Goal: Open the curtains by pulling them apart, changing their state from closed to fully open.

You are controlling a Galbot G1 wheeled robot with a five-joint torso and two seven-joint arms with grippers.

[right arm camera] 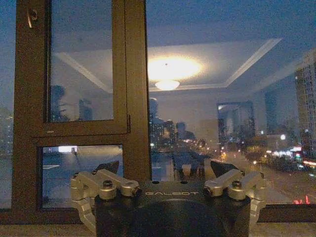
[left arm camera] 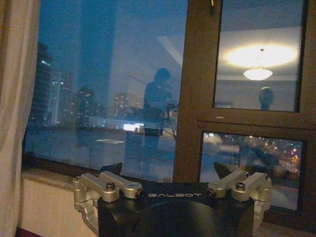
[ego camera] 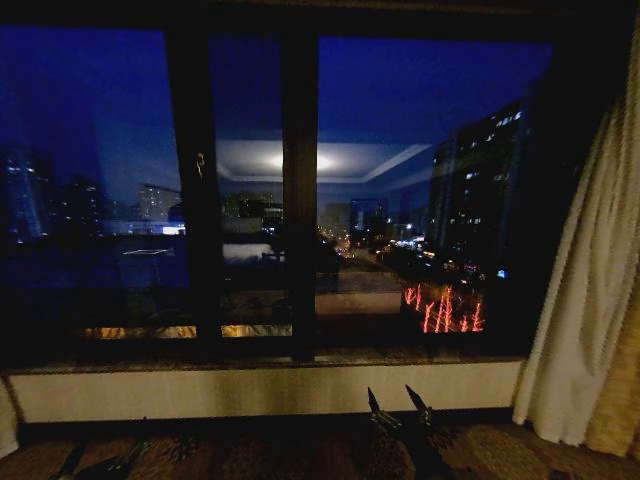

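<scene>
Curtains (ego camera: 590, 300) pleated, sheer, bunched aside | left gripper (left arm camera: 168, 173), right gripper (right arm camera: 164, 170) jaws released

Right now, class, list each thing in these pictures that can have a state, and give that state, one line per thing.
Right curtain: drawn aside, bunched at the window's right edge.
Left curtain: drawn aside, at the window's left edge.
Window: uncovered, glass showing the night city.
Small window panel: shut.
Left hand: open, holding nothing, facing the window.
Right hand: open, holding nothing, facing the window.
</scene>
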